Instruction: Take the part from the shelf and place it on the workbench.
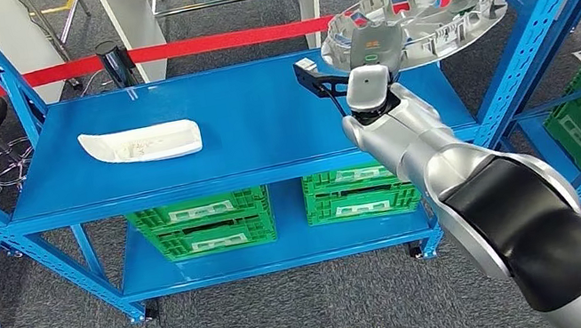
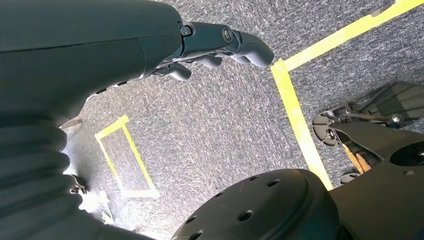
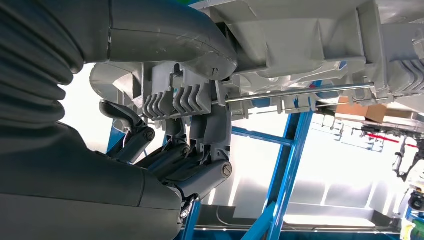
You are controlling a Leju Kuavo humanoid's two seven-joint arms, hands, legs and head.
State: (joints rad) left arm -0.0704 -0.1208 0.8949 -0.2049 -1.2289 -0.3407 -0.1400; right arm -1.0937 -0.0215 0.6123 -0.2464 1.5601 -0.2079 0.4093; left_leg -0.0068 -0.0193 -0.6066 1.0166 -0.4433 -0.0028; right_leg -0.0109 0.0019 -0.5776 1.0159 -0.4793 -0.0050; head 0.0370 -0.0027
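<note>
The carry looks to be the step in hand: the right hand [image 1: 373, 55] grips the rim of the round grey part [image 1: 423, 14], thumb under and fingers over, holding it above the blue worktop [image 1: 262, 124] at its two o'clock corner. Next it should be lowered level onto bare blue before the fingers release. One grey part, one white tray [image 1: 141, 142] at nine o'clock, four green crates [image 1: 198, 225] below; the left hand [image 2: 220, 47] hangs with fingers apart, holding nothing.
</note>
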